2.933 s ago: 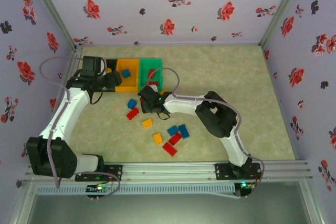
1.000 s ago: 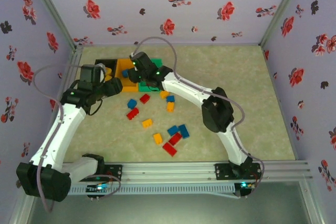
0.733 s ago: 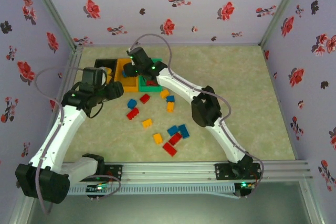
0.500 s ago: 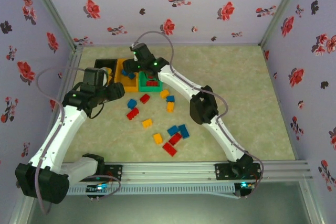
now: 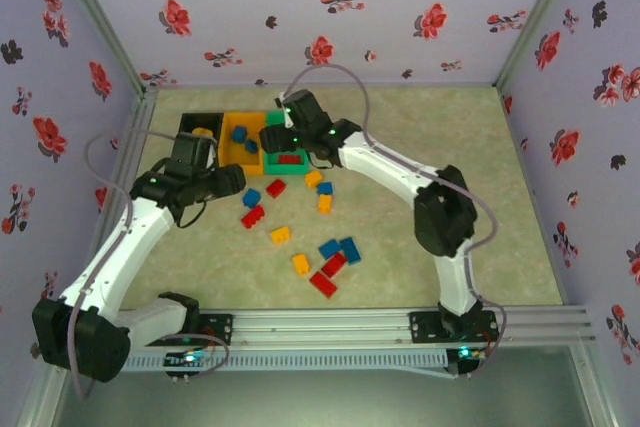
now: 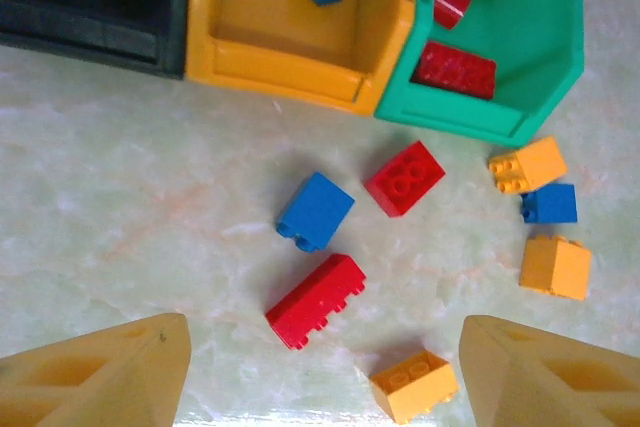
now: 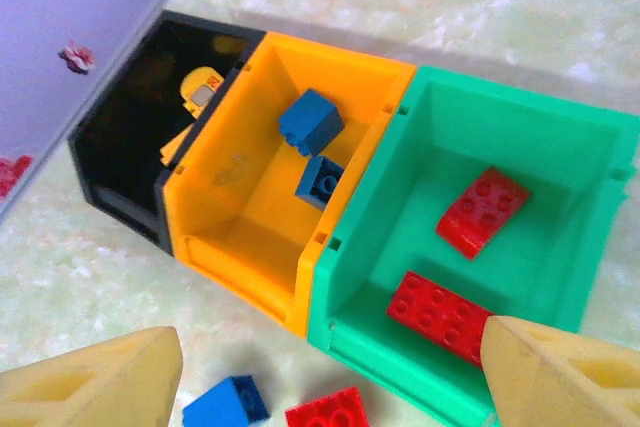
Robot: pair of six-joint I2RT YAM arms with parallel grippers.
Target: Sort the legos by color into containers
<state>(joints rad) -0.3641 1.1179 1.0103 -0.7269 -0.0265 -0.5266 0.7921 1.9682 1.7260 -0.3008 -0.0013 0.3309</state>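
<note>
Three bins stand in a row at the back left: black [image 5: 192, 124], orange-yellow [image 5: 240, 139] and green [image 5: 297, 169]. The green bin [image 7: 560, 137] holds two red bricks [image 7: 483, 211], the orange-yellow bin [image 7: 240, 217] two blue bricks [image 7: 311, 120], the black bin [image 7: 120, 147] two yellow ones [image 7: 200, 87]. My right gripper [image 7: 330, 367] hangs open and empty over the green bin in the top view [image 5: 273, 139]. My left gripper [image 6: 325, 367] is open and empty above a long red brick [image 6: 316, 300], a blue brick [image 6: 316, 210] and an orange brick [image 6: 413, 384].
Several more loose bricks lie mid-table: a red square one [image 6: 404, 178], a small group right of it [image 6: 549, 203], and a blue, red and orange cluster nearer the arms [image 5: 330, 259]. Flowered walls close in the table on three sides.
My right gripper has gone from the loose bricks up to the bins and then shifted right along them. My left gripper has come away from the bins toward the loose bricks.
</note>
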